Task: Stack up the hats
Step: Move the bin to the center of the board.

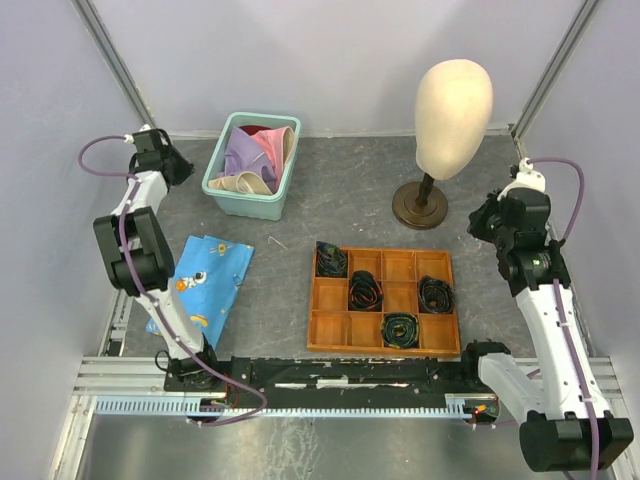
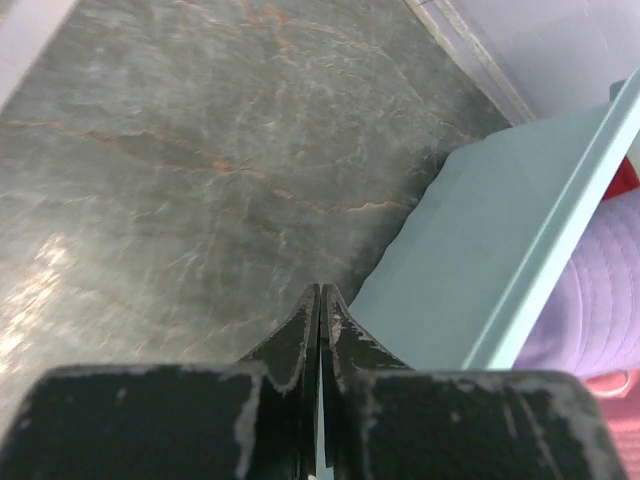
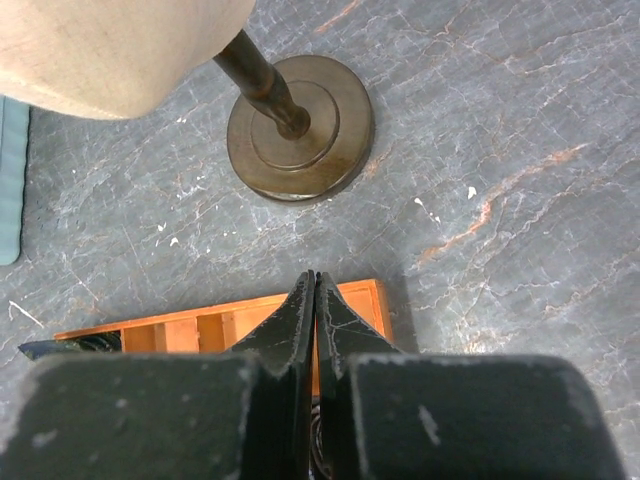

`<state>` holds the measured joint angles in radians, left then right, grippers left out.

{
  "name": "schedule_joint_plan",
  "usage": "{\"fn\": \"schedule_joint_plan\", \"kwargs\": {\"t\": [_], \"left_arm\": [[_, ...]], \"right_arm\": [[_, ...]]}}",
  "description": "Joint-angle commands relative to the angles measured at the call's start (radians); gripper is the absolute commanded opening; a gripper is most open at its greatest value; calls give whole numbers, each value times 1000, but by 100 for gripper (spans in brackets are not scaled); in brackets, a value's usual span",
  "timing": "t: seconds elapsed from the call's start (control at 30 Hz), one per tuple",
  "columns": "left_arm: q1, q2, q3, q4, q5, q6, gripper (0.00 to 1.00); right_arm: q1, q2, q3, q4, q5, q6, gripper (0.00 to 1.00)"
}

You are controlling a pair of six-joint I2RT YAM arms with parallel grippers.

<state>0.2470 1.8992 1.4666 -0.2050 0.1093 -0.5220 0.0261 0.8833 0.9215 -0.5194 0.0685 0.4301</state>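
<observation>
The left hand is shut on nothing, its two scuffed black fingers meeting in a thin seam. It hangs over the grey marbled tabletop, just beside the outer wall of the pale teal plastic bin. That wall stands between it and the hats. Its wrist view looks over the rim at a lavender fabric hat, a sliver of a dark red hat and the edge of a pink hat, all inside the bin. The right hand is likewise closed and empty, poised above the far right corner of the orange wooden compartment tray. It is near the round dark brown base of the cream egg-shaped mannequin head. Only the overhead view shows the whole layout. The bin sits at the far left with the hats jumbled together, a cream-beige hat toward its near side. The mannequin stands between the right hand and the bin. Several tray compartments hold black coiled cables, and a blue patterned folded cloth lies flat beside the left arm.
</observation>
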Motion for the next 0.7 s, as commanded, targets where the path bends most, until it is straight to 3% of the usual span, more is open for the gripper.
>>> {"fn": "schedule_joint_plan", "kwargs": {"t": [0.0,0.2,0.5,0.67], "left_arm": [[3,114,154,20,148,-94,3],[-28,243,240,51,285,-158,3],[-143,175,108,139,283,-209,3],[-236,196,128,150,273,-251,3]], "right_arm": [[3,-46,82,-83,10,-11,5],[3,-92,111,-147,24,-19,4],[3,-93,118,-146,28,3,4],[3,-86,141,-158,22,-8,4]]}}
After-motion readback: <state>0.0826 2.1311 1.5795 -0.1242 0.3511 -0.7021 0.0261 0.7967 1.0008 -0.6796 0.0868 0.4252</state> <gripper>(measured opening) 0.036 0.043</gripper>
